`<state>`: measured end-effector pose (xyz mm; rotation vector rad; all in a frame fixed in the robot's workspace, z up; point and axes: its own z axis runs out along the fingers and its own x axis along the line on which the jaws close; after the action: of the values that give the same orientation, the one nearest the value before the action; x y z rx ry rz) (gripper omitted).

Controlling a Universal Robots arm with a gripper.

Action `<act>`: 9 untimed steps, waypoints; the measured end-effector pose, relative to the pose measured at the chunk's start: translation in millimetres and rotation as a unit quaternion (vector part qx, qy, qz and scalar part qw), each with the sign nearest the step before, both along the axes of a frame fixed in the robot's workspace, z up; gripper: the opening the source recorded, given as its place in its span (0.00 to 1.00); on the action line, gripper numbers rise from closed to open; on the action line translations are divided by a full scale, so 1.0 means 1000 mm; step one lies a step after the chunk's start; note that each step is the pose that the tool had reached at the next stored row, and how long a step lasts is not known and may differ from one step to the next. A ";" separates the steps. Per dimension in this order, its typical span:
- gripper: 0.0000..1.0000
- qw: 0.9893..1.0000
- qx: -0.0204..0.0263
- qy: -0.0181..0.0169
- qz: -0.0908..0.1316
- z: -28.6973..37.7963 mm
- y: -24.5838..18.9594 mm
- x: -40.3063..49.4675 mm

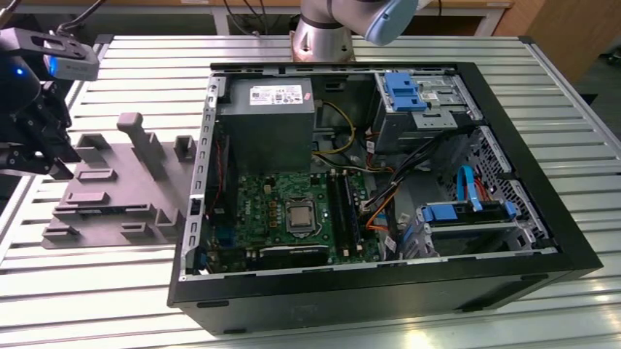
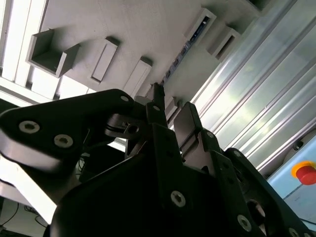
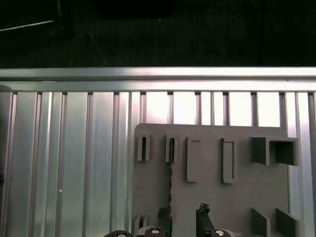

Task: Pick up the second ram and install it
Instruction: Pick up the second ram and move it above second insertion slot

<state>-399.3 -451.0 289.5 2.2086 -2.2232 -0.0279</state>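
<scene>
Second ram (image 3: 170, 173) on edge in gray fixture (image 3: 242, 197) | jaws parted, empty, hovering above

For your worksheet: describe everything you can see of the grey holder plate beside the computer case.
The grey holder plate looks like matte plastic and lies flat on the slatted metal table, at the exterior view's left of the computer case. Raised slotted posts and open boxes stand on it. The second ram stands on edge in its slots.

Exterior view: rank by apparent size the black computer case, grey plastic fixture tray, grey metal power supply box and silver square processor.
1. black computer case
2. grey plastic fixture tray
3. grey metal power supply box
4. silver square processor
</scene>
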 end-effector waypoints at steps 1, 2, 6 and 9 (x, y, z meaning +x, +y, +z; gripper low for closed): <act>0.36 1.000 0.000 0.000 0.000 -0.0018 -0.0002 0.0000; 0.36 1.000 0.000 0.000 0.000 -0.0037 -0.0003 0.0000; 0.36 1.000 0.000 0.000 0.000 -0.0128 -0.0010 0.0001; 0.36 1.000 0.000 0.000 0.000 -0.0154 -0.0011 0.0001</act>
<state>-399.2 -452.2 274.1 2.2085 -2.2231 -0.0281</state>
